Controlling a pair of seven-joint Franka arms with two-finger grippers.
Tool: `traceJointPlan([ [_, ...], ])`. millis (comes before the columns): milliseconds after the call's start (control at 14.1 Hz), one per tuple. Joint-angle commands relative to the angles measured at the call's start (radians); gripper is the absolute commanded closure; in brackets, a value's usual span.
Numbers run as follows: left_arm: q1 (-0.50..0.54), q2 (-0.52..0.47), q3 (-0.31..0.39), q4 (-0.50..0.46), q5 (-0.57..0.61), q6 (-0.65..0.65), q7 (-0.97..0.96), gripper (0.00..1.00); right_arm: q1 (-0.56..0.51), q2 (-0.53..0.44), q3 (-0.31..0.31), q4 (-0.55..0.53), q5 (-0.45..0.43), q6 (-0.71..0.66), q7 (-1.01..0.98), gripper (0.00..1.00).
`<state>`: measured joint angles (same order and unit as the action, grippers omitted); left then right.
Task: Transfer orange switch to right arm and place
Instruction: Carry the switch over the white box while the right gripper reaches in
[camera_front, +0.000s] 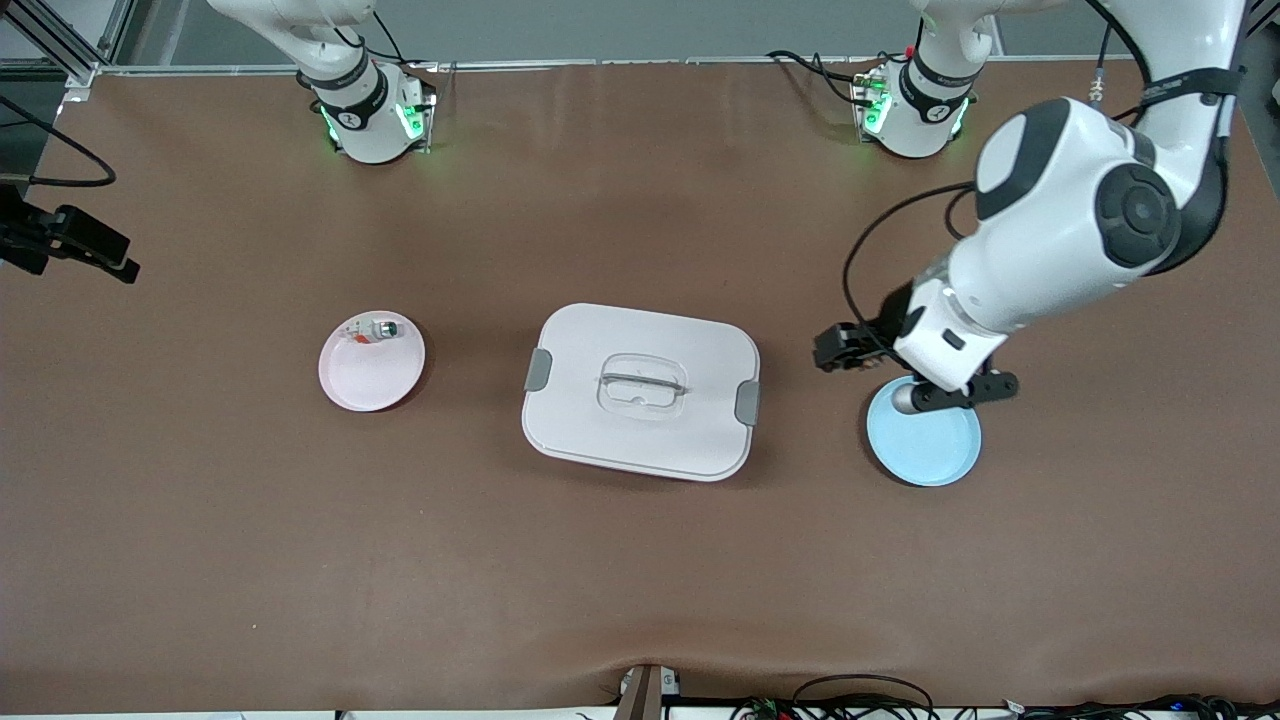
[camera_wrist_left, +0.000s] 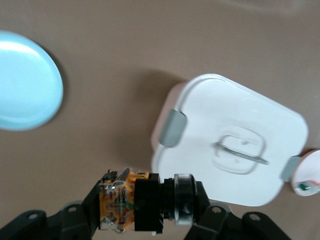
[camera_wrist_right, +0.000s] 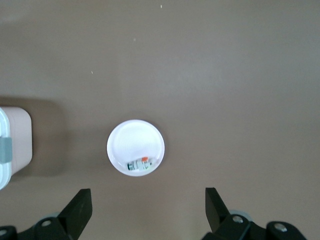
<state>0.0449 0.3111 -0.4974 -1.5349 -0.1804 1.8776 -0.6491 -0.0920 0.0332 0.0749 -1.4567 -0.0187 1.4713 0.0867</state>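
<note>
The left gripper (camera_wrist_left: 145, 210), jaws clamped on the orange switch (camera_wrist_left: 137, 202), hangs over bare table (camera_front: 640, 580) between the blue plate (camera_front: 925, 445) and the lidded white box (camera_front: 640, 392). The right gripper (camera_wrist_right: 147, 207), jaws spread wide, waits above the pink plate (camera_front: 372, 375). Count: two plates, one box; one white-and-clear switch (camera_front: 380, 330) at the pink plate's 12 o'clock rim.

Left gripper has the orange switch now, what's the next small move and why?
Probably carry the orange switch toward the table's middle, over the white lidded box. The left gripper is shut on it, lifted by the blue plate. The right gripper is open, high over the pink plate, so a handover needs both to close in.
</note>
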Motion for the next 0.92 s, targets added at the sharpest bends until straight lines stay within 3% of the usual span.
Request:
traceJointPlan([
  [0, -0.04, 0.032, -0.036, 0.067, -0.021, -0.003, -0.225, 1.0, 0.026, -0.004, 0.005, 0.002, -0.033, -0.037, 0.002, 0.0],
  [213, -0.112, 0.052, -0.036, 0.078, -0.021, 0.075, -0.421, 1.0, 0.051, 0.002, 0.002, 0.009, -0.029, -0.029, -0.007, 0.0],
  [355, -0.152, 0.065, -0.036, 0.082, -0.021, 0.122, -0.547, 1.0, 0.066, 0.001, 0.005, -0.005, 0.018, -0.028, -0.002, 0.0],
  [568, -0.215, 0.109, -0.036, 0.128, -0.021, 0.192, -0.781, 1.0, 0.119, -0.004, 0.005, -0.051, 0.134, -0.026, 0.01, 0.0],
  [851, -0.278, 0.145, -0.035, 0.18, -0.019, 0.213, -1.03, 1.0, 0.143, -0.09, 0.005, -0.227, 0.348, 0.157, 0.067, 0.0],
])
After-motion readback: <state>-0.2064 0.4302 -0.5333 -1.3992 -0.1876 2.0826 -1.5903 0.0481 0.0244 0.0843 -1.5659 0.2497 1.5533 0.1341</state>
